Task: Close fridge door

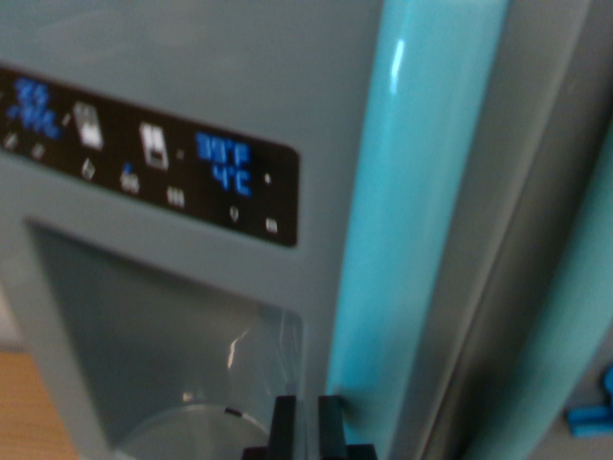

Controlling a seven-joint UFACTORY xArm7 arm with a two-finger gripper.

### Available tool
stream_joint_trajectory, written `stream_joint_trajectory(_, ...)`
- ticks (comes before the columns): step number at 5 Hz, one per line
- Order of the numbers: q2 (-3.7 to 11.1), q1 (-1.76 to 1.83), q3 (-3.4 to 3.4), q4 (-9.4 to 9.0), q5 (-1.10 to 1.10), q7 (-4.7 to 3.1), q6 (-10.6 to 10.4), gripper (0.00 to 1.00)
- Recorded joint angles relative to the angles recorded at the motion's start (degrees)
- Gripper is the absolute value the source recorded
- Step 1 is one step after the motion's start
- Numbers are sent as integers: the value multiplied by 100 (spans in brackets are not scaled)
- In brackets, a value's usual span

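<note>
A grey-blue fridge door point(192, 57) fills most of the wrist view, its skin smooth and matte with a soft sheen, and the whole picture is a little blurred. In the bottom left corner a small patch of warm wood-coloured surface point(24, 407) shows past the door's edge.

Across the upper left of the door runs a long black control panel point(144, 163), glossy, with a rounded right end, slanting down toward the wrist view's right. It carries glowing blue digits point(222, 163) and small pale icons; the readout is too blurred to read with certainty. Below the panel a dispenser recess point(163, 335) sinks into the door, its walls sloping inward, with a curved pale grey part at the bottom and a clear, shiny plastic edge catching light on its right side.

To the right of the panel a thick, rounded turquoise handle point(421, 192) runs from the top of the frame to the bottom, glossy with a bright streak of reflection near its top. Beyond it lies a darker grey strip, then a second turquoise bar point(575, 316) at the right edge, with small bright blue parts point(592, 412) low beside it.

The claw point(306, 426) shows at the bottom centre as two flat black fingers point(283, 426), parted by a narrow gap and gripping nothing, just beside the base of the turquoise handle.
</note>
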Motion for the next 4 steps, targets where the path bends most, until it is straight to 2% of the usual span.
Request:
stream_joint_trajectory(1, 270, 0, -42, 245, 0, 0, 0, 100)
stream_joint_trajectory(2, 270, 0, -42, 245, 0, 0, 0, 100)
stream_joint_trajectory(3, 460, 0, -129, 407, 0, 0, -1, 100)
stream_joint_trajectory(4, 460, 0, -129, 407, 0, 0, -1, 100)
